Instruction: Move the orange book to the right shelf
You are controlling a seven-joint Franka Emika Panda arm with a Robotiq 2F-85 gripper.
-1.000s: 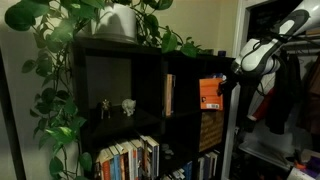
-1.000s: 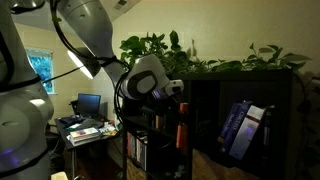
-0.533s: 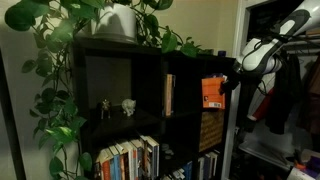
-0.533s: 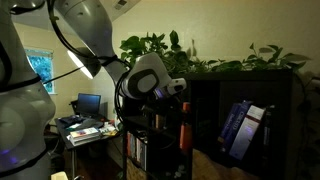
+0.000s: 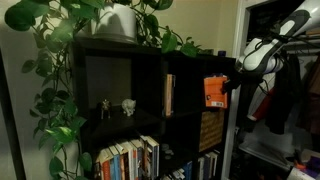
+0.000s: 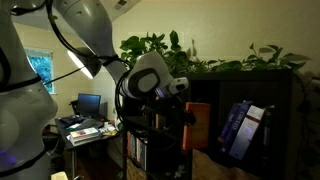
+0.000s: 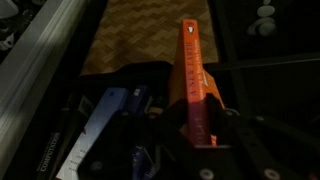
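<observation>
a tall dark bookcase (image 5: 160, 100) fills both exterior views, with a leafy plant (image 5: 60, 60) trailing over its top and down one side. the robot arm (image 5: 262, 52) reaches in from beside the bookcase toward the upper row.

the right shelf (image 5: 195, 68) is the square black compartment in that upper row, next to the middle compartment. a row of books (image 5: 130, 160) stands on the level below. in an exterior view, blue books (image 6: 235, 128) lean inside the square compartment.

the orange book (image 5: 214, 91) hangs upright at the open front of the right shelf, near its inner wall and off the shelf floor. it is apart from the blue books. whether it has passed the front edge cannot be told. in the wrist view its orange spine runs straight up from the pincer (image 7: 200, 138), with the blue books to one side.

the pincer is closed on the orange book, clamping it by one edge.

a tan-spined book (image 5: 169, 95) stands in the middle compartment, well apart from the orange one. two small pale figurines (image 5: 127, 105) sit in the wider compartment.
</observation>
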